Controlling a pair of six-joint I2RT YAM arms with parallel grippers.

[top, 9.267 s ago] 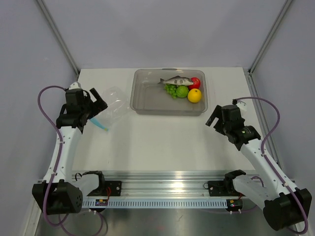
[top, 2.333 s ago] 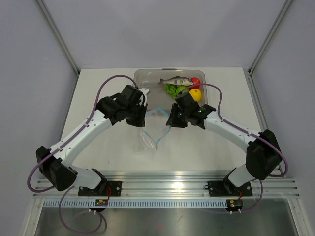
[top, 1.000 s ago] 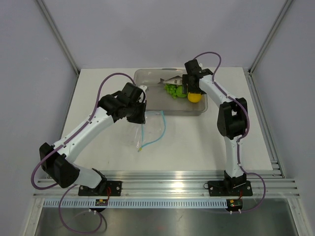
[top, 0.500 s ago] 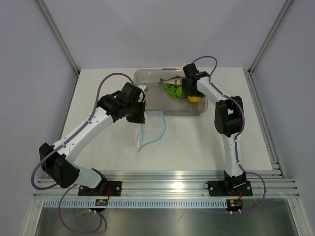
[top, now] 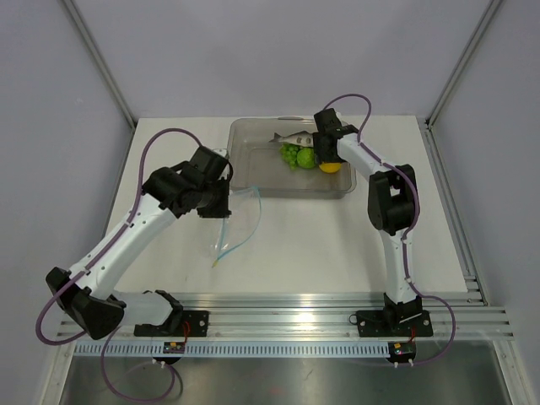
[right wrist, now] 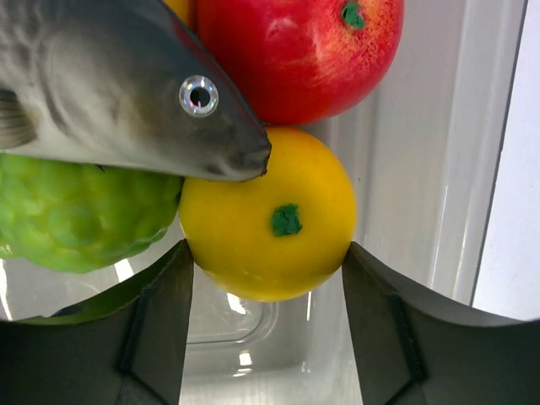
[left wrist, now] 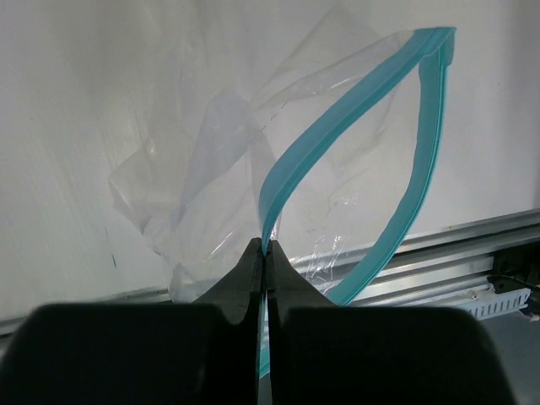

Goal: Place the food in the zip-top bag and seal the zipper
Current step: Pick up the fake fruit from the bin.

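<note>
My left gripper (top: 221,202) (left wrist: 264,253) is shut on the teal zipper (left wrist: 337,110) of the clear zip-top bag (top: 232,224) (left wrist: 194,194). The bag hangs from it with its mouth gaping, in front of the tray's left end. My right gripper (top: 325,156) (right wrist: 267,261) is down in the tray, both fingers pressed against the sides of the yellow fruit (right wrist: 261,219) (top: 331,166). The grey fish (right wrist: 110,93) (top: 295,137) lies over that fruit. A red fruit (right wrist: 299,51) sits behind it, a green grape bunch (right wrist: 76,219) (top: 291,154) to its left.
The rigid grey-clear tray (top: 245,160) (right wrist: 396,194) stands at the back middle of the white table. The yellow fruit lies close to its right wall. An aluminium rail (top: 278,321) runs along the near edge by the arm bases.
My left arm has just carried the bag a little to the left. The right gripper's jaws have narrowed onto the yellow fruit.
</note>
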